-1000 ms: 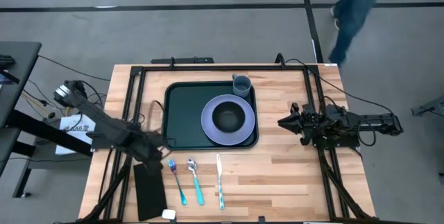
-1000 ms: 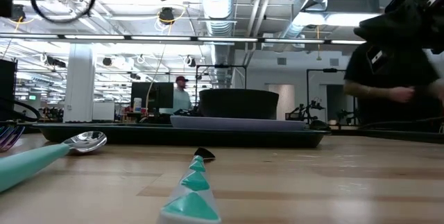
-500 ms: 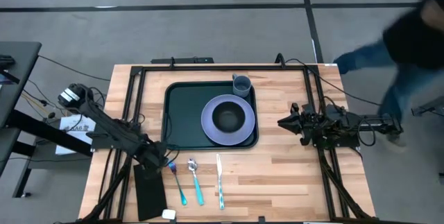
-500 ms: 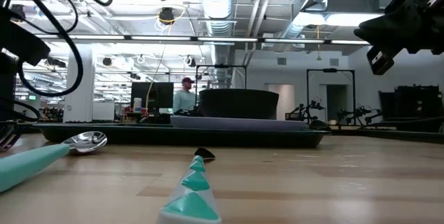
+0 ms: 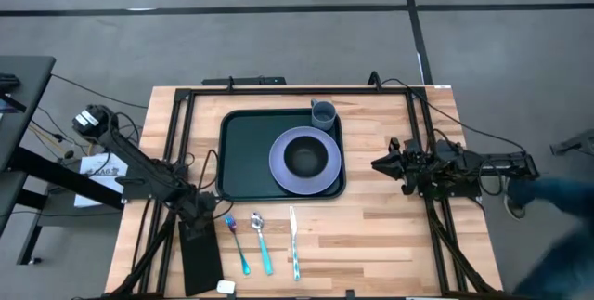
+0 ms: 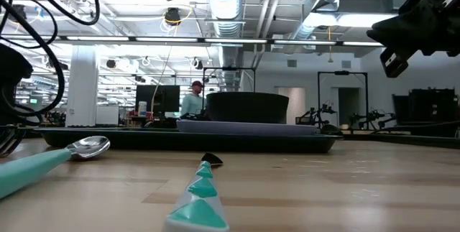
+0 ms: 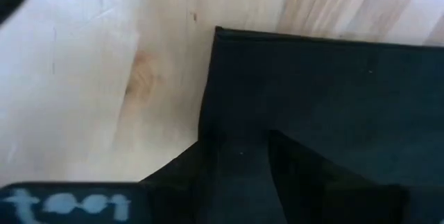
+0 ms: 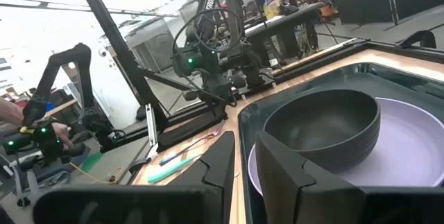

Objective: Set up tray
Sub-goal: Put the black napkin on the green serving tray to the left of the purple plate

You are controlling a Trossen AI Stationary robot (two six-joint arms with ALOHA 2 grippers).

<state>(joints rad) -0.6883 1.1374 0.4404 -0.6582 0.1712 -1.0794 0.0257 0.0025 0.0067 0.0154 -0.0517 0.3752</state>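
Note:
The dark green tray lies at the table's middle. On it are a lavender plate with a dark bowl, and a blue-grey cup in the far right corner. A flat black napkin lies at the near left. My left gripper is open and points down, low over the napkin's far end. My right gripper is slightly open and empty, right of the tray, pointing at it. My left gripper stands over the napkin's far end near its corner, coming from above. I cannot tell whether its fingers touch the cloth.
A fork, a spoon and a knife, all with teal handles, lie side by side near the front edge, right of the napkin. A small white thing sits at the front edge. Bare wood lies right of the knife.
My left gripper has gone from beside the tray's near left corner toward the table's near edge and down, ending over the napkin's far end. A person beyond the table's right side has walked off. My right arm has kept still.

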